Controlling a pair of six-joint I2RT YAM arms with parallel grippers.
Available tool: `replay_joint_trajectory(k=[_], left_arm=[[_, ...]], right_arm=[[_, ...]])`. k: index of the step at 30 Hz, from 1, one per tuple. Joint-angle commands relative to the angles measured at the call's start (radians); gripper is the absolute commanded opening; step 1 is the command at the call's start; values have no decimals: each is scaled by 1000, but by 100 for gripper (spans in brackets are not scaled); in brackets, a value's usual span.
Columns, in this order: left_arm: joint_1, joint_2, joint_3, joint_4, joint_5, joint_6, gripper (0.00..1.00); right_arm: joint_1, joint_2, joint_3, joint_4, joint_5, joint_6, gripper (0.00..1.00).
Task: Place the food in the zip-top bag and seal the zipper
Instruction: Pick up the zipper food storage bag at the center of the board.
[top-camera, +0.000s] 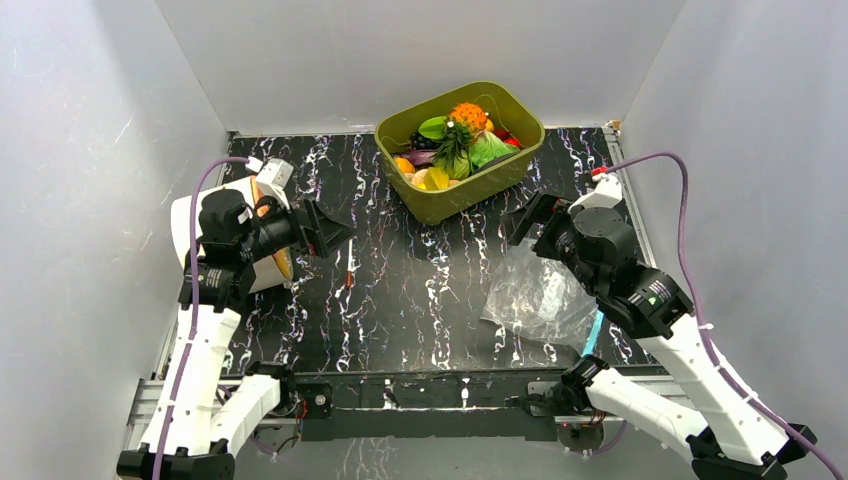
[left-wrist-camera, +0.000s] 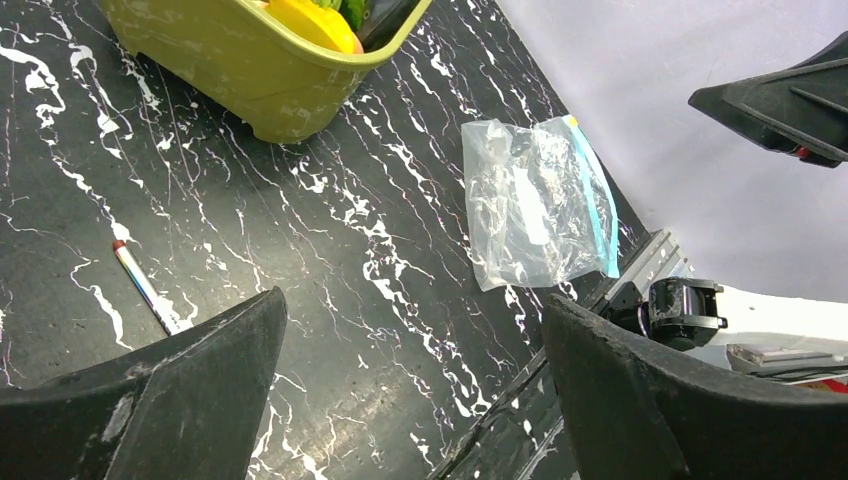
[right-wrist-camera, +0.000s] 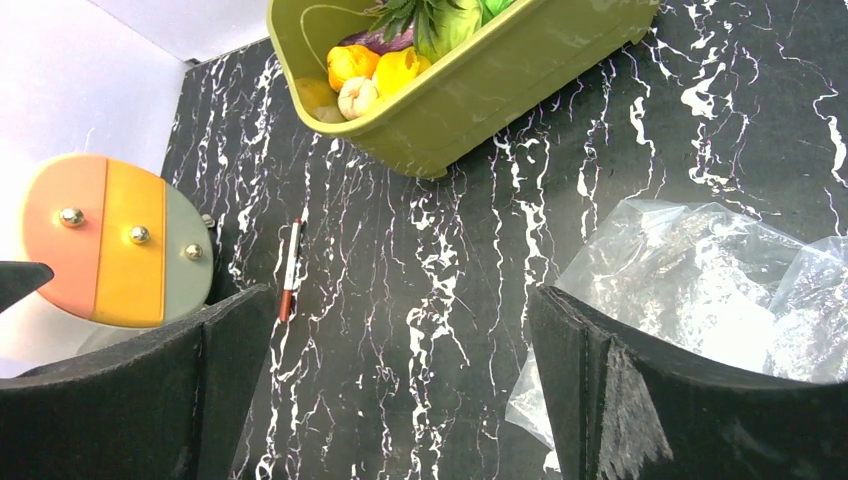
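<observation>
The food (top-camera: 460, 140), small toy fruits and vegetables including an orange pineapple (top-camera: 468, 117) and a pale-green cabbage (top-camera: 488, 150), lies piled in an olive-green tub (top-camera: 432, 206) at the back of the table. The clear zip-top bag (top-camera: 535, 295) lies flat and empty at the front right, its light-blue zipper (top-camera: 592, 333) at the near edge. In the left wrist view the bag (left-wrist-camera: 535, 205) and zipper (left-wrist-camera: 597, 200) show fully. My right gripper (top-camera: 530, 218) hangs open high above the bag's far end (right-wrist-camera: 700, 290). My left gripper (top-camera: 325, 228) is open over the table's left side, holding nothing.
A thin pen (top-camera: 350, 268) lies on the black marbled table (top-camera: 420, 300) between the arms. A round disc striped orange, yellow and grey (right-wrist-camera: 110, 240) sits on a white stand at the far left, by the left arm. White walls enclose three sides.
</observation>
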Motion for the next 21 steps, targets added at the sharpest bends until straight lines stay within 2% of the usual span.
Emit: replay_joint_trajectory(k=[1,6,13,21], left_arm=[[-5,-20,1,31,4,-20,98],[-5,19,13,54,8,-31,98],[-17,89,-11,101,105,-52,98],[-155,136,-6,97,17,-24,99]], right_arm=[[4,-16,-17,56,9,4,98],[4,7,-34,43,-11,6,98],[4,67,-79,33,3,12,98],[3,250,-56,33,54,74,97]])
